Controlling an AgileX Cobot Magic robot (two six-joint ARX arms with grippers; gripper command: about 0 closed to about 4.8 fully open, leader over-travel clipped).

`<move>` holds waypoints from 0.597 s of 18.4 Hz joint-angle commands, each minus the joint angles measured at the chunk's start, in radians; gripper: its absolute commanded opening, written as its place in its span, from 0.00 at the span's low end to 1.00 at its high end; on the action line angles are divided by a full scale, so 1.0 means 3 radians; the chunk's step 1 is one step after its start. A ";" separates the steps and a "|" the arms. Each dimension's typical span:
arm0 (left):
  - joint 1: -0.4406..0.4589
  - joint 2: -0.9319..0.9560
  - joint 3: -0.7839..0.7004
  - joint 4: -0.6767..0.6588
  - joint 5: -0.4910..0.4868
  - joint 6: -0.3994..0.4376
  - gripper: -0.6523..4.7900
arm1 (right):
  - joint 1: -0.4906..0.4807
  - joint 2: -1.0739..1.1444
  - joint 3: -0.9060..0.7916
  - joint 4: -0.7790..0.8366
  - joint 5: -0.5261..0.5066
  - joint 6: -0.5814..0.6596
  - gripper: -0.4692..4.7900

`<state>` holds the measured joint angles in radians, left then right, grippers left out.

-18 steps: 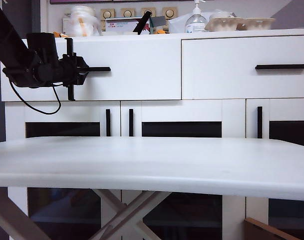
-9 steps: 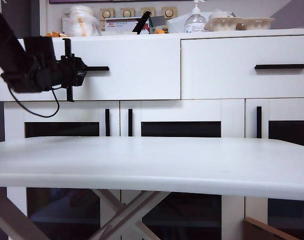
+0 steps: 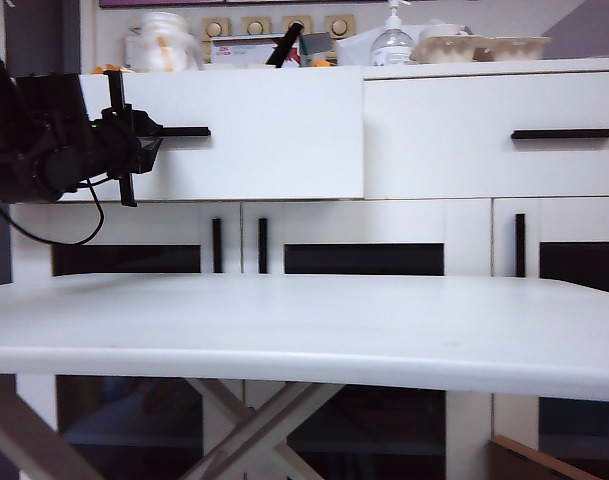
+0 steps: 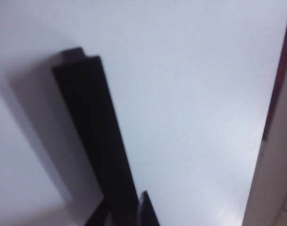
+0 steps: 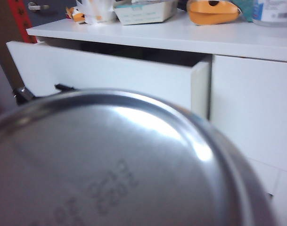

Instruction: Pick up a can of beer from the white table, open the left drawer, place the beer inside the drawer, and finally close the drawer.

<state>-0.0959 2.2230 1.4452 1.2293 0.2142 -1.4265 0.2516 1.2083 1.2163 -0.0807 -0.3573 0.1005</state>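
The left gripper (image 3: 134,138) is clamped on the black bar handle (image 3: 179,131) of the left drawer (image 3: 274,130), at the handle's left end in the exterior view; the drawer stands pulled partly out of the white cabinet (image 3: 454,225), its front proud of the twin drawer (image 3: 494,135) beside it; the left wrist view shows the handle (image 4: 94,136) close up against the white drawer front (image 4: 190,94), with a dark fingertip (image 4: 148,209) pressed beside it. The can of beer (image 5: 110,165) fills the right wrist view, silver end toward the camera, held off the table; the right gripper itself is hidden behind it, so its jaws cannot be seen; past the can the opened drawer (image 5: 110,70) shows a dark gap under the cabinet top. The white table (image 3: 304,330) lies in the foreground.
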 commanded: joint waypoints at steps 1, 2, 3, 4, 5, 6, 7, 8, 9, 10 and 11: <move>-0.0023 -0.0211 -0.0151 0.0060 0.0123 0.0103 0.11 | 0.0009 -0.0032 0.0037 0.0183 -0.0004 0.0010 0.39; -0.0023 -0.0275 -0.0225 0.0072 0.0122 0.0103 0.11 | 0.0009 -0.0032 0.0037 0.0182 -0.0004 0.0011 0.39; -0.0023 -0.0375 -0.0334 0.0080 0.0121 0.0106 0.11 | 0.0009 -0.0032 0.0037 0.0182 -0.0003 0.0011 0.39; -0.0023 -0.0430 -0.0397 0.0088 0.0121 0.0106 0.11 | 0.0009 -0.0032 0.0037 0.0182 -0.0003 0.0010 0.39; -0.0023 -0.0488 -0.0460 0.0093 0.0122 0.0114 0.11 | 0.0009 -0.0032 0.0037 0.0182 -0.0004 0.0011 0.39; -0.0023 -0.0544 -0.0529 0.0098 0.0118 0.0154 0.11 | 0.0009 -0.0032 0.0037 0.0182 -0.0003 0.0010 0.39; -0.0023 -0.0585 -0.0587 0.0103 0.0117 0.0179 0.11 | 0.0009 -0.0032 0.0037 0.0183 -0.0004 0.0010 0.39; -0.0023 -0.0632 -0.0687 0.0122 0.0109 0.0192 0.11 | 0.0009 -0.0032 0.0037 0.0183 -0.0004 0.0010 0.39; -0.0023 -0.0683 -0.0814 0.0160 0.0108 0.0191 0.11 | 0.0009 -0.0033 0.0038 0.0183 -0.0004 0.0011 0.39; -0.0023 -0.0730 -0.0919 0.0179 0.0107 0.0189 0.11 | 0.0009 -0.0033 0.0038 0.0183 -0.0005 0.0011 0.39; -0.0023 -0.0795 -0.1041 0.0197 0.0106 0.0189 0.11 | 0.0009 -0.0033 0.0038 0.0183 -0.0005 0.0011 0.39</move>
<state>-0.0978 2.0151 1.1603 1.2228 0.2188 -1.4128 0.2539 1.2091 1.2163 -0.0818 -0.3573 0.1005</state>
